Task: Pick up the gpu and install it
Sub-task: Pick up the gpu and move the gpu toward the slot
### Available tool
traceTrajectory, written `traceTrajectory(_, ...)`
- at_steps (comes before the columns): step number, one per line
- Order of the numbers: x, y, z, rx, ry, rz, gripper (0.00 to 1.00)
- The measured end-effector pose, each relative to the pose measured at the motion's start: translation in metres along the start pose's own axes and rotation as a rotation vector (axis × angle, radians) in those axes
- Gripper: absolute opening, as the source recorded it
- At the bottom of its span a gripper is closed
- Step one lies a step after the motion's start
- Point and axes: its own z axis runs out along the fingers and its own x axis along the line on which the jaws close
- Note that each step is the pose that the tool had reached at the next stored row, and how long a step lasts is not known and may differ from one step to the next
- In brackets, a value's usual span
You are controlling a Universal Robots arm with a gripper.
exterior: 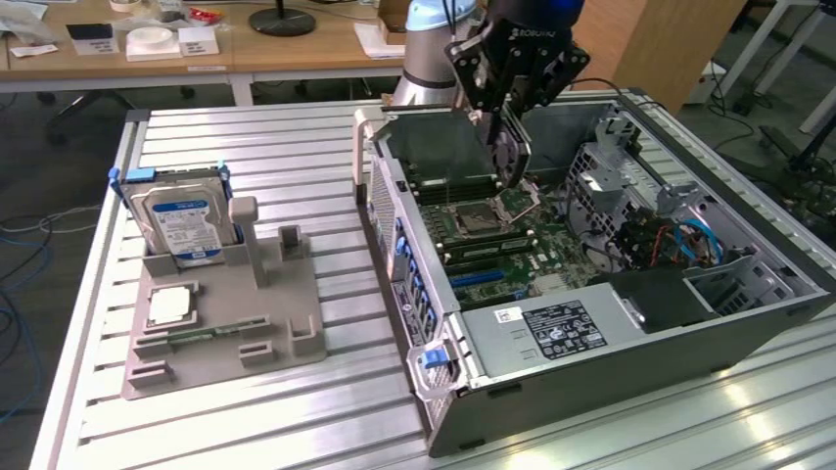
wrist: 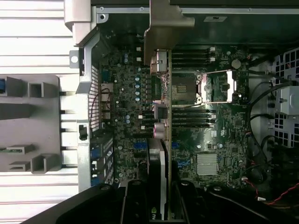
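My gripper (exterior: 506,110) hangs over the open computer case (exterior: 392,211) and is shut on the gpu (exterior: 507,157). The gpu is a thin dark card held upright and edge-on, a little above the motherboard (exterior: 516,257). In the wrist view the gpu (wrist: 160,140) runs as a narrow strip away from the gripper (wrist: 158,203), and its silver-grey bracket (wrist: 161,23) is at the far end by the case wall. The black fingers (wrist: 134,200) clamp the card from both sides. Its lower edge hovers near the processor socket (exterior: 477,217).
On the exterior view's left, a grey fixture (exterior: 281,323) carries a silver hard drive (exterior: 183,220) with a blue-white label and a small square processor chip (exterior: 170,305). Inside the case are the power supply (exterior: 549,328), drive cages (exterior: 627,196), cables (exterior: 686,240) and a small heatsink (wrist: 207,164).
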Motion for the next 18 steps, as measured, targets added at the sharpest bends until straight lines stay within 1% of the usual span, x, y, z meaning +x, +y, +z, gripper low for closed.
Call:
traceTrajectory(5,-0.014,0.0004,0.0007,-0.0001,0.0003,-0.007,0.28)
traceTrajectory(12,-0.03,0.0008,0.0014,-0.0008,0.0017,-0.041,0.28)
traceTrajectory(18,-0.041,0.0011,0.0028,-0.001,0.0022,-0.056,0.28)
